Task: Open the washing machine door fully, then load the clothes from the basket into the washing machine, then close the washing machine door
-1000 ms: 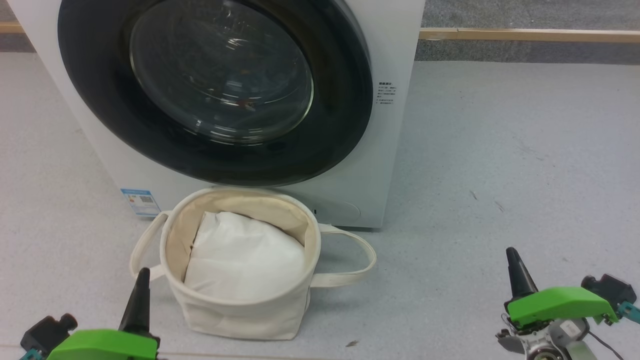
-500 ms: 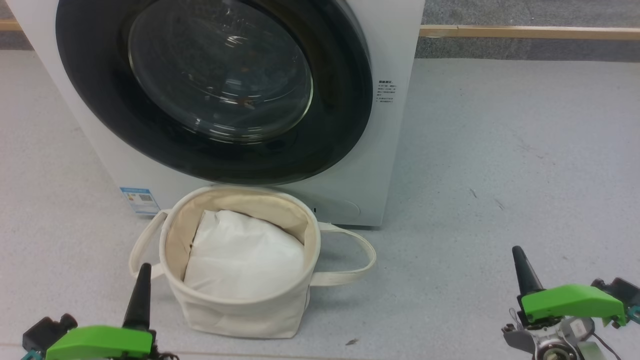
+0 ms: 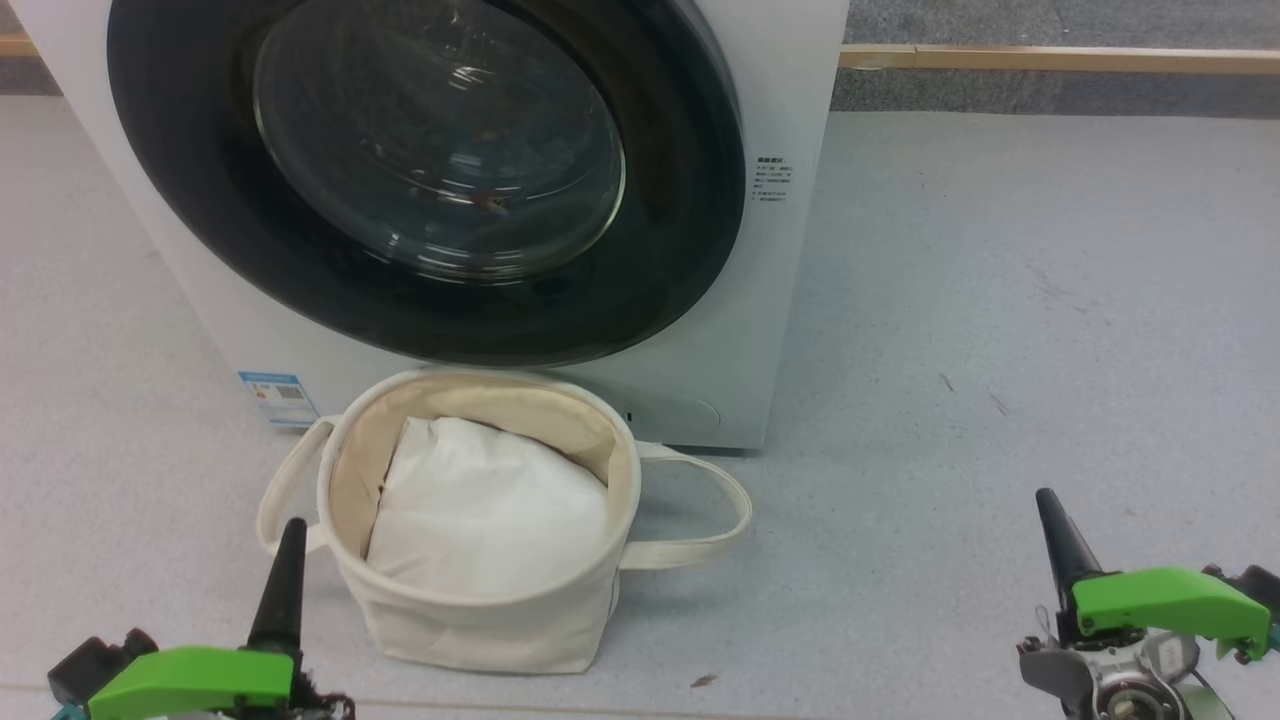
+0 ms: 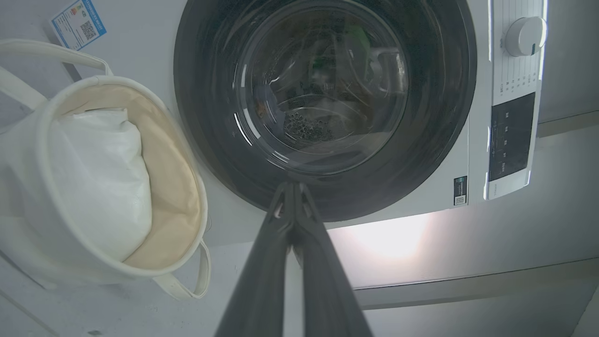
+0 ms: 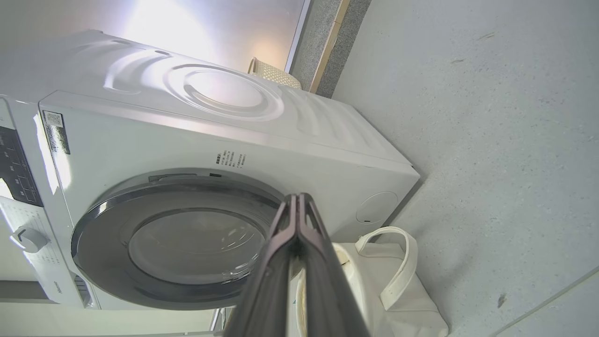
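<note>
The washing machine (image 3: pixel 780 300) stands straight ahead, its door (image 3: pixel 680 200) shut flat against the white front; the black rim and glass bowl also face the left wrist view (image 4: pixel 435 117) and the right wrist view (image 5: pixel 107 262). The basket (image 3: pixel 480 630) sits on the floor against the machine, holding the white clothes (image 3: pixel 480 510). The clothes are in view. My left gripper (image 3: pixel 292 535) is shut and holds nothing, low at the left beside the basket (image 4: pixel 28 196). At the lower right, well clear of the basket (image 5: pixel 407 309), my right gripper (image 3: pixel 1048 505) is shut with nothing in it.
Grey floor (image 3: pixel 1000 300) stretches wide to the right of the machine. A wooden strip (image 3: pixel 1050 62) runs along the back. The control panel and knob (image 4: pixel 524 35) sit on the machine's upper front. A woven basket (image 5: pixel 273 72) stands behind the machine.
The right gripper has drifted a little to the right. The left gripper has barely shifted. Door and basket have stayed as they were.
</note>
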### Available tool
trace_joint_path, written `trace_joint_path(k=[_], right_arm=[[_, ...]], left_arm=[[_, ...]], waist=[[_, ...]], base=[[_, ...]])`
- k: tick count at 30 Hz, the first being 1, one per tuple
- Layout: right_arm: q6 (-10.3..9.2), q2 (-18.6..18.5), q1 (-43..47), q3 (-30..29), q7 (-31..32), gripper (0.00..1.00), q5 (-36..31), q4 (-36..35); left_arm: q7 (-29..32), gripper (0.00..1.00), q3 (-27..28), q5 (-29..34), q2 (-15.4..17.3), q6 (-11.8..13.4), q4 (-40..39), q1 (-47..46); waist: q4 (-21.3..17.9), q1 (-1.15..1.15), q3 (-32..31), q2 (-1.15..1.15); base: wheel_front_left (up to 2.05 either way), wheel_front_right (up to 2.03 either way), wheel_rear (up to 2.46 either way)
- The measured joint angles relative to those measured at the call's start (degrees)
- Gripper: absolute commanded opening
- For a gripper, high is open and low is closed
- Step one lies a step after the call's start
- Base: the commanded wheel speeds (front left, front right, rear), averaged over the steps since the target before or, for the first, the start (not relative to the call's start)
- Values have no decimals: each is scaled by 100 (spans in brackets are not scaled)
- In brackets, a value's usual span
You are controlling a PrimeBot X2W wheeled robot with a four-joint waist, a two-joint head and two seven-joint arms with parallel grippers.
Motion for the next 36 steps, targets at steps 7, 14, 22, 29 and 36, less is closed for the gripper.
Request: trace_joint_path(k=[7, 14, 22, 29, 36], right_arm=[[0, 35, 2, -130, 104, 0, 366, -26], [0, 74, 8, -227, 188, 0, 681, -64], [-1, 90, 10, -375, 293, 0, 1107, -115], [-1, 111, 13, -501, 408, 0, 1488, -156], [-1, 122, 17, -557, 461, 0, 1692, -186]], left_arm=[[103, 0, 80, -326, -74, 31, -100, 5], [193, 0, 134, -610, -138, 32, -164, 5], [336, 0, 208, -978, -234, 38, -268, 7], [435, 0, 292, -1314, -302, 41, -347, 7], [485, 0, 321, -1504, -348, 82, -376, 8]], waist=[[-3, 0, 16, 0], [-5, 0, 29, 0], [-8, 0, 47, 0], [-11, 0, 63, 0], [-12, 0, 70, 0]], base=[[0, 0, 0], [0, 0, 0], [0, 0, 0], [0, 0, 0], [0, 0, 0]])
